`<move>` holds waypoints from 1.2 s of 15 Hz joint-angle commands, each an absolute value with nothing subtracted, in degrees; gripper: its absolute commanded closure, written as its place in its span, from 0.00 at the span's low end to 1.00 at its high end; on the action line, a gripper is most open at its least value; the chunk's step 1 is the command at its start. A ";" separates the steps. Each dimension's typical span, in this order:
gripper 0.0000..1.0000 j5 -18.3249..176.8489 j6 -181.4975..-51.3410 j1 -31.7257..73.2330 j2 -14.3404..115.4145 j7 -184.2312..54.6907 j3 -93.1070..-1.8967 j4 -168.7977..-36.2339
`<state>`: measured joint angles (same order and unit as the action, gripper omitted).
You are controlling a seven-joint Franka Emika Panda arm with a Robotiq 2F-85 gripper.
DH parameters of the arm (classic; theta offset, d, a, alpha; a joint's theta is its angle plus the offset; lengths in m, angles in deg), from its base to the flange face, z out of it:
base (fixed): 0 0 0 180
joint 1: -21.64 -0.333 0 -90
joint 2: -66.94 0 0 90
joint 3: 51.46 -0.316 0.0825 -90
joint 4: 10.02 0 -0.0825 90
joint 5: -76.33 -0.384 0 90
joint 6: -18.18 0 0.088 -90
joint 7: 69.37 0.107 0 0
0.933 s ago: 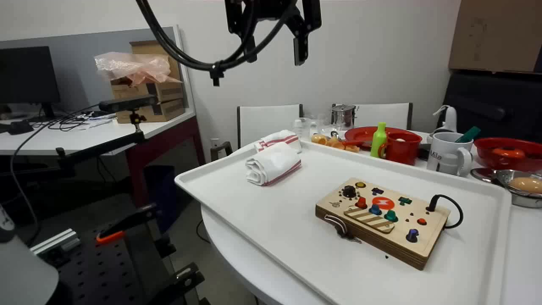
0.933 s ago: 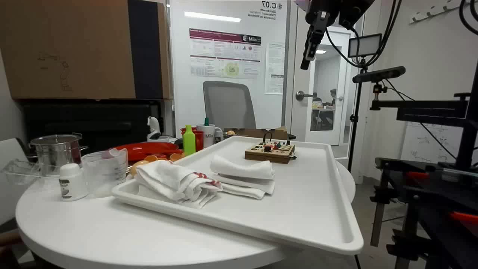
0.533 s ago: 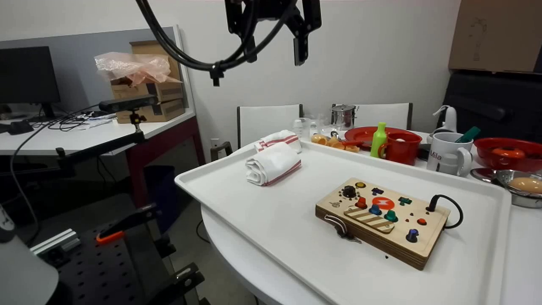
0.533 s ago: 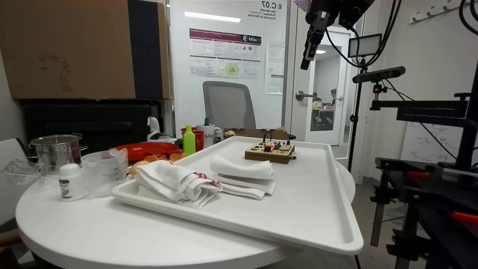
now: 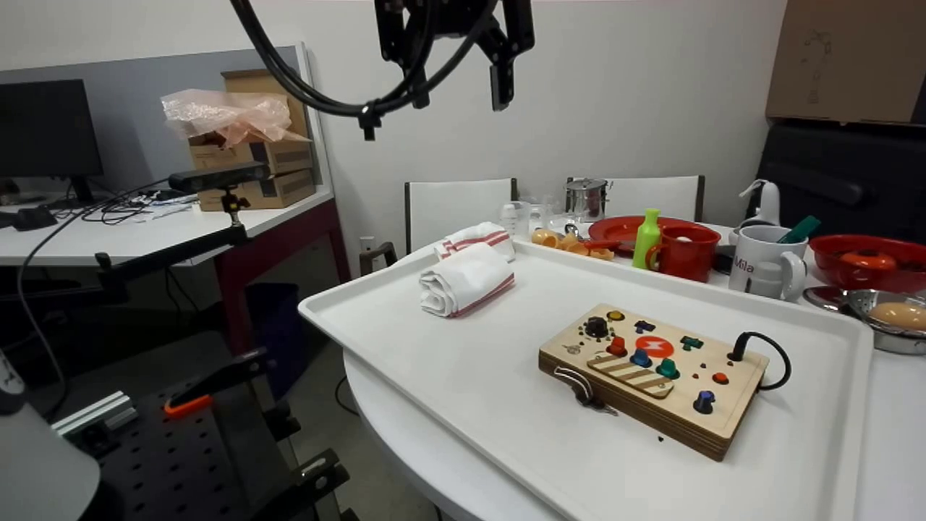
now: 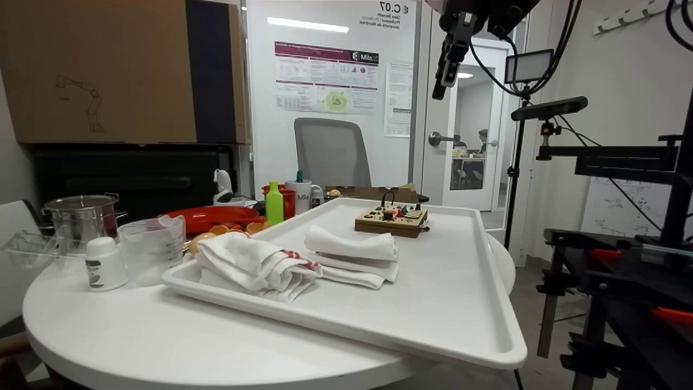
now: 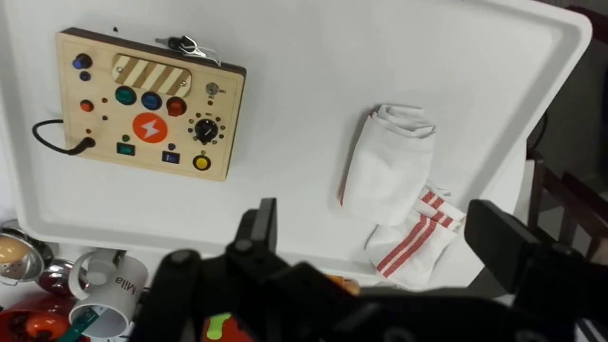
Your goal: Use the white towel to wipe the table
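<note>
At the top middle of an exterior view your gripper [image 5: 461,98] hangs well above the tray [image 5: 535,307], its fingers [image 7: 269,218] spread wide and holding nothing, so you look to be short of the grasp. What your reach turns on: in the wrist view the folded white towel [image 7: 389,164] lies right of centre, well below you, inside the span of the fingertips and a little up-frame of them. Its long axis runs mostly up and down the frame, top leaning right, so closing should pinch it the narrow way. The striped towel [image 7: 413,244] sits at its lower end, toward the lower right, and could get caught too. Count two towels, then; which of them the task means can't be told. You also have one tray, one round table [image 6: 189,336], one knobbed wooden box [image 7: 164,118], one green bottle [image 5: 647,242], one red mug [image 5: 687,257] and one white mug [image 5: 756,264].
</note>
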<state>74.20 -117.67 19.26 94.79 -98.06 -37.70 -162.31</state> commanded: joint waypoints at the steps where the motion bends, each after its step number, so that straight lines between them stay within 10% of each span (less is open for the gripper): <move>1: 0.00 75.85 -117.86 19.38 91.56 -91.51 -43.41 -160.94; 18: 0.00 92.85 -120.79 21.34 68.58 -51.54 -56.64 -148.02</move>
